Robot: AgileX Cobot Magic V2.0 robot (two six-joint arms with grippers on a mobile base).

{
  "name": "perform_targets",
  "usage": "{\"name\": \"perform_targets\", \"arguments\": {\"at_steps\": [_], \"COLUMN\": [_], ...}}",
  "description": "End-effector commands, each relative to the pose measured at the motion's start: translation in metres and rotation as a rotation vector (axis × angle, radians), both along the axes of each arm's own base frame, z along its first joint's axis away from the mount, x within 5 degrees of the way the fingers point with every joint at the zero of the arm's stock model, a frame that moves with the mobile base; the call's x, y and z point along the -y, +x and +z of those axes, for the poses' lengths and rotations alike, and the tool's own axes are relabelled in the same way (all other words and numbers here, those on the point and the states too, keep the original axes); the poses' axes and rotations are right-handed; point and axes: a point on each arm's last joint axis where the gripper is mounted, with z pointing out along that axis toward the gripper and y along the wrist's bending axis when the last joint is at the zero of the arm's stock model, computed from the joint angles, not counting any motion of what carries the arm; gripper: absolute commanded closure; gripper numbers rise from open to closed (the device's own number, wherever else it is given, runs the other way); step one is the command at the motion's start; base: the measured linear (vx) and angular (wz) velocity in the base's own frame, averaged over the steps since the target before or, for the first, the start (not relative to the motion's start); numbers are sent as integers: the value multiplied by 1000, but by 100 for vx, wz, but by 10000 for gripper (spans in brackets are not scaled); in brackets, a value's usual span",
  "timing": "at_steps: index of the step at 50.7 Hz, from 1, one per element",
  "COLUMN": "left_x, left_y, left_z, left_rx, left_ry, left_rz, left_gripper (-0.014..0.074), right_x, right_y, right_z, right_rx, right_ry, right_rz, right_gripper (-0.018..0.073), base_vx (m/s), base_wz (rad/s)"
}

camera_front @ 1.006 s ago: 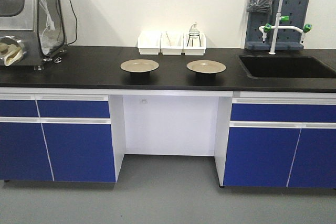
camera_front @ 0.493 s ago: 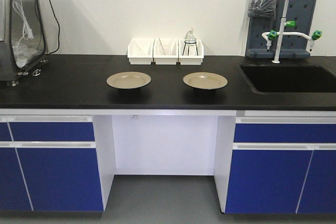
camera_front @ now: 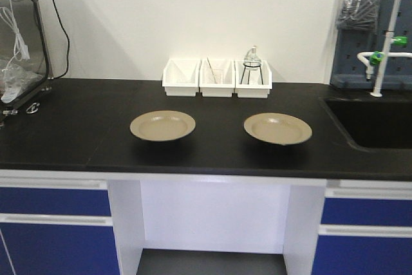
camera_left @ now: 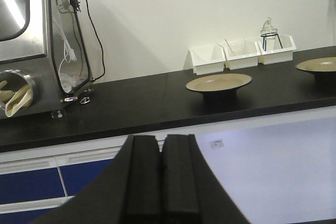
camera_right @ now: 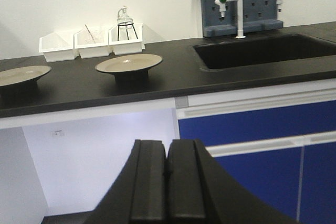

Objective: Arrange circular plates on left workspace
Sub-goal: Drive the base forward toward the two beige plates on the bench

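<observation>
Bench top [camera_front: 71, 133] is matte black, white wall [camera_front: 193, 11] behind, blue cabinets [camera_front: 55, 201] below. Left plate [camera_front: 162, 125], right plate [camera_front: 277, 128] sit apart on it. Left gripper [camera_left: 161, 177], right gripper [camera_right: 168, 182]: both pinched together, empty.

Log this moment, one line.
stage: pre-grasp | left gripper: shut, empty | right gripper: shut, empty | left plate, right plate: on bench, apart

Glossy beige-tan plates [camera_front: 162, 125], matte black bench top [camera_front: 77, 136], smooth white plastic bins [camera_front: 217, 83] — shiny metal enclosure [camera_left: 23, 45]
</observation>
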Motion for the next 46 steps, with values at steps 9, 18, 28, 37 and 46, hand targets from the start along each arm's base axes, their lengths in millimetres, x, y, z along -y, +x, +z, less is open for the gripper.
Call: {"name": "perform_targets", "arguments": {"at_steps": [9,18,28,37,46], "left_x": [0,0,0,0,0], "left_y": [-1,-1,-1,-1,-1], "left_z": [2,2,2,2,2], "left_rx": [73,73,73,73,73], "left_ry": [-13,-13,-13,-13,-13], "left_rz": [-2,-2,-2,-2,-2], "left_gripper": [596,596,596,596,596], "right_x": [-1,-1,-1,-1,-1], "right_y": [0,0,0,0,0], "right_z": [0,0,0,0,0], "right_rx": [63,63,63,63,63], "right_ry": [-26,-26,-26,-26,-26], "right_rz": [8,8,8,8,8], "right_gripper": [560,560,560,560,560], "base_vx": [52,51,47,44,42], "base_wz": [8,3,-4,-13,-15]}}
